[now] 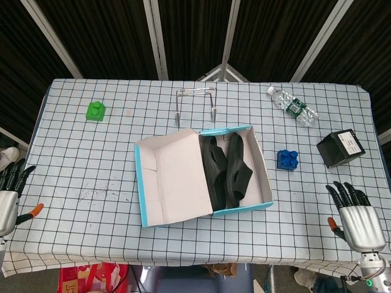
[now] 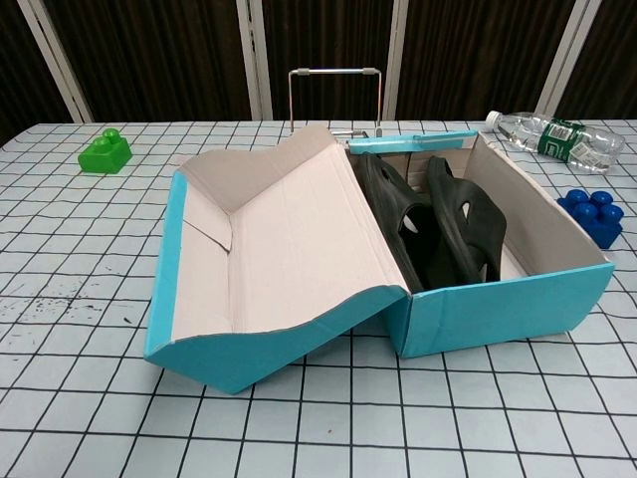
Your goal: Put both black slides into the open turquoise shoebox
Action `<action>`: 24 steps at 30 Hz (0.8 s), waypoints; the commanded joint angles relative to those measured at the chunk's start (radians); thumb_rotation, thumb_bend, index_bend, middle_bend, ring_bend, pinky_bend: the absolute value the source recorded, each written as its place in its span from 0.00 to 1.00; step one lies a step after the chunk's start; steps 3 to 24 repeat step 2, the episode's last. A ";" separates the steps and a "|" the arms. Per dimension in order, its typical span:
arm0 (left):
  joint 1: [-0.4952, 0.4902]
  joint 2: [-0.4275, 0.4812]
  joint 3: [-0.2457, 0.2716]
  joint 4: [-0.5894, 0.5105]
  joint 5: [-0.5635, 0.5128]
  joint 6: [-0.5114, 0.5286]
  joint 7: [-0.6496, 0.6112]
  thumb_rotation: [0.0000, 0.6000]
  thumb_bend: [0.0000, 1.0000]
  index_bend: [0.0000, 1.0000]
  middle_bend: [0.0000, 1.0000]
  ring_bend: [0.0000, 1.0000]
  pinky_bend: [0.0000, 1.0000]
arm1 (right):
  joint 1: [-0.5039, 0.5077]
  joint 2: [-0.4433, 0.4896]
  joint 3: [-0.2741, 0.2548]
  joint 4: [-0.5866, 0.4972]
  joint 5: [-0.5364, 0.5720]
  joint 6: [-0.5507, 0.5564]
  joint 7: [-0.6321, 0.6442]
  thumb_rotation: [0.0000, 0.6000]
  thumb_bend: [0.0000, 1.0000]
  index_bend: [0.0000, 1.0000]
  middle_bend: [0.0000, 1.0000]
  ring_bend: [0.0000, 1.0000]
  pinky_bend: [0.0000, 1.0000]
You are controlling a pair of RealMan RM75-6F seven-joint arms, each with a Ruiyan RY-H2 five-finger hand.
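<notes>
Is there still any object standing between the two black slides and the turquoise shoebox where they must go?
Nothing visible does. Both black slides already lie inside the open turquoise shoebox, side by side on edge, and neither hand holds anything.

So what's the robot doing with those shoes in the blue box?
Nothing is being handled right now. Both black slides already sit on edge, side by side, inside the open turquoise shoebox, whose lid is folded out to the left. The right robot hand is at the near right edge of the table with fingers spread, holding nothing. The left robot hand is at the near left edge, also empty. So the packing job looks done.
</notes>
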 commanded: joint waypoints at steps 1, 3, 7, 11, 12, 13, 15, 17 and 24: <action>-0.005 0.005 0.000 -0.007 -0.019 -0.023 0.015 1.00 0.24 0.13 0.00 0.00 0.12 | -0.005 -0.015 0.011 0.008 0.015 -0.002 -0.016 1.00 0.32 0.17 0.15 0.12 0.21; -0.006 0.004 -0.001 -0.008 -0.022 -0.026 0.018 1.00 0.24 0.13 0.00 0.00 0.12 | -0.005 -0.018 0.015 0.008 0.014 -0.001 -0.018 1.00 0.32 0.17 0.15 0.12 0.21; -0.006 0.004 -0.001 -0.008 -0.022 -0.026 0.018 1.00 0.24 0.13 0.00 0.00 0.12 | -0.005 -0.018 0.015 0.008 0.014 -0.001 -0.018 1.00 0.32 0.17 0.15 0.12 0.21; -0.006 0.004 -0.001 -0.008 -0.022 -0.026 0.018 1.00 0.24 0.13 0.00 0.00 0.12 | -0.005 -0.018 0.015 0.008 0.014 -0.001 -0.018 1.00 0.32 0.17 0.15 0.12 0.21; -0.006 0.004 -0.001 -0.008 -0.022 -0.026 0.018 1.00 0.24 0.13 0.00 0.00 0.12 | -0.005 -0.018 0.015 0.008 0.014 -0.001 -0.018 1.00 0.32 0.17 0.15 0.12 0.21; -0.006 0.004 -0.001 -0.008 -0.022 -0.026 0.018 1.00 0.24 0.13 0.00 0.00 0.12 | -0.005 -0.018 0.015 0.008 0.014 -0.001 -0.018 1.00 0.32 0.17 0.15 0.12 0.21; -0.006 0.004 -0.001 -0.008 -0.022 -0.026 0.018 1.00 0.24 0.13 0.00 0.00 0.12 | -0.005 -0.018 0.015 0.008 0.014 -0.001 -0.018 1.00 0.32 0.17 0.15 0.12 0.21; -0.006 0.004 -0.001 -0.008 -0.022 -0.026 0.018 1.00 0.24 0.13 0.00 0.00 0.12 | -0.005 -0.018 0.015 0.008 0.014 -0.001 -0.018 1.00 0.32 0.17 0.15 0.12 0.21; -0.006 0.004 -0.001 -0.008 -0.022 -0.026 0.018 1.00 0.24 0.13 0.00 0.00 0.12 | -0.005 -0.018 0.015 0.008 0.014 -0.001 -0.018 1.00 0.32 0.17 0.15 0.12 0.21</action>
